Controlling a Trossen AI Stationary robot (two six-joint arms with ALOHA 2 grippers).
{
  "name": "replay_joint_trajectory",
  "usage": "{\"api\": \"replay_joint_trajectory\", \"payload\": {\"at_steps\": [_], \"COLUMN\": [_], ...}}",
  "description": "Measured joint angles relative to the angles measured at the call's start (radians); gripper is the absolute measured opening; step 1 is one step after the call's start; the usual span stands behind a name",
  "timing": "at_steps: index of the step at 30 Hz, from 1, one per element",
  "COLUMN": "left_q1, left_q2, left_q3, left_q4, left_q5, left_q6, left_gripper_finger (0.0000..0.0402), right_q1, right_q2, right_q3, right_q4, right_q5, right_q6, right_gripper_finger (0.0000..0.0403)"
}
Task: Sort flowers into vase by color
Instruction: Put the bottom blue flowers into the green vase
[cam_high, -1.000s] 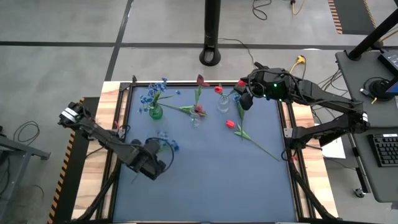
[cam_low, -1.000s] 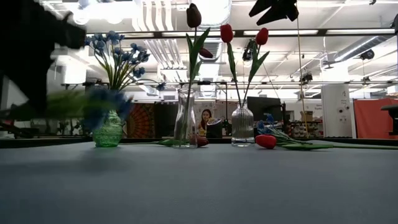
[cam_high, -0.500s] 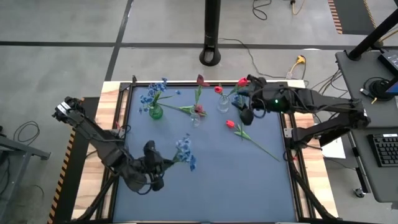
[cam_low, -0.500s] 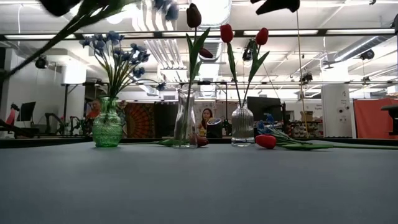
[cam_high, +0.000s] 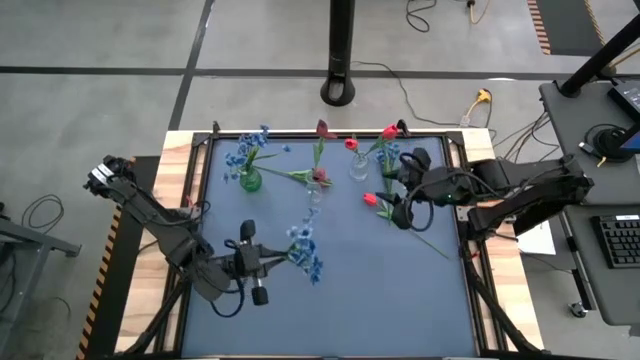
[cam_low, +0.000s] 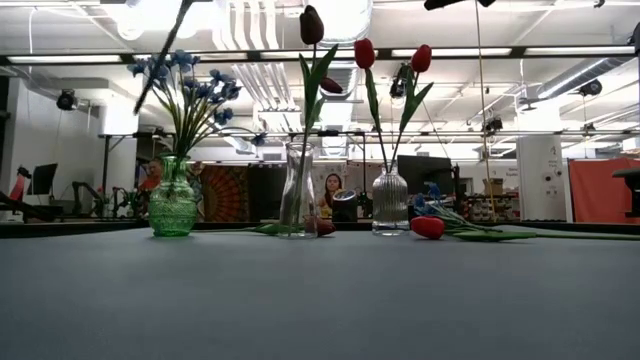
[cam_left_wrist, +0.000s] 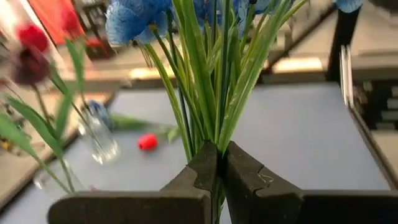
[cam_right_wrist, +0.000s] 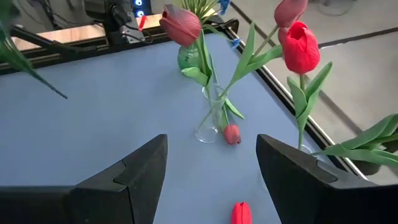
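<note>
Three vases stand in a row at the far side of my table (cam_high: 330, 300): one vase (cam_high: 250, 181) on the left, one jar (cam_high: 315, 192) in the middle, one bottle (cam_high: 359, 168) on the right. A loose flower (cam_high: 400, 220) lies right of them, under my right gripper (cam_high: 403, 207). My left gripper (cam_high: 283, 256) is nearer, left of the middle.

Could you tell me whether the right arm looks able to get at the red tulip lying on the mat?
Probably yes: the right end effector is open beside the red tulip, with nothing between them.
</note>
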Motion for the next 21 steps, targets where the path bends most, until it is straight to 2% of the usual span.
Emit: {"api": "replay_joint_trajectory", "payload": {"at_steps": [4,8,21], "left_q1": [0.013,0.031,0.199], "left_q2": [-0.038,-0.109,-0.46], "left_q3": [0.0,-0.001,0.032], "left_q4": [0.158,0.29,0.329], "left_q5": [-0.068,-0.071,-0.069], "left_q6": [0.153,0.322,0.697], "left_gripper_finger": [0.0,0.0,0.0], "right_q1": [0.02,0.021,0.021], "right_q2": [0.0,0.0,0.003], "right_q3": [-0.01,-0.025,-0.041], "right_q4": [0.008,0.025,0.062], "right_q5": [0.04,0.041,0.058], "right_q6": [0.0,-0.01,-0.036], "right_gripper_finger": [0.0237,0.0237,0.0237]}}
